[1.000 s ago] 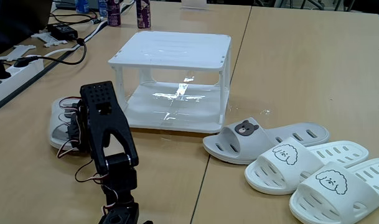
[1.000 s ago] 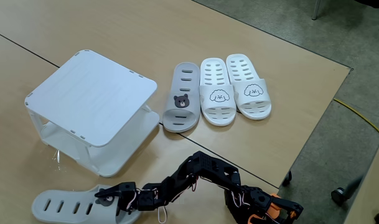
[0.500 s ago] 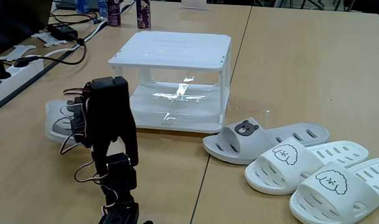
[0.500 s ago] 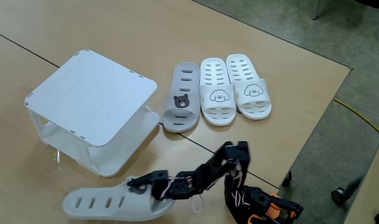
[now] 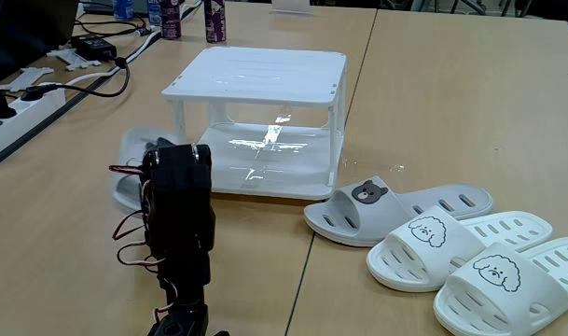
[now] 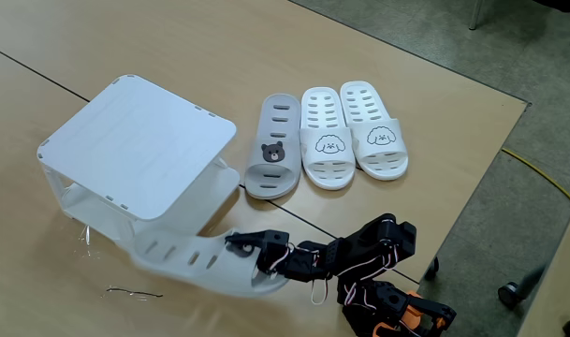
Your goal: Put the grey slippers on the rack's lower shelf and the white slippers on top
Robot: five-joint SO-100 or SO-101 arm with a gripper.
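Note:
One grey slipper [image 6: 196, 264] hangs tilted just above the table in front of the rack [image 6: 139, 140], with my gripper [image 6: 242, 248] shut on its strap end. In a fixed view that slipper [image 5: 134, 161] peeks out behind my black arm [image 5: 179, 219], left of the rack [image 5: 260, 70] and level with the lower shelf [image 5: 265, 163]. The other grey slipper [image 5: 400, 207] [image 6: 273, 148], with a bear face, lies on the table right of the rack. Beside it lie both white slippers [image 5: 456, 245] [image 5: 517, 278], seen from above as dog-faced slippers [image 6: 327, 140] [image 6: 373, 131].
A power strip [image 5: 22, 103], cables [image 5: 92, 56] and bottles [image 5: 214, 21] sit at the table's back left. A thin loose wire [image 6: 135, 293] lies on the table near the held slipper. The table edge [image 6: 472, 187] runs close to the right of the slippers.
My arm has swung the held grey slipper off the table left of the rack and carried it toward the rack's front, raising and tilting it.

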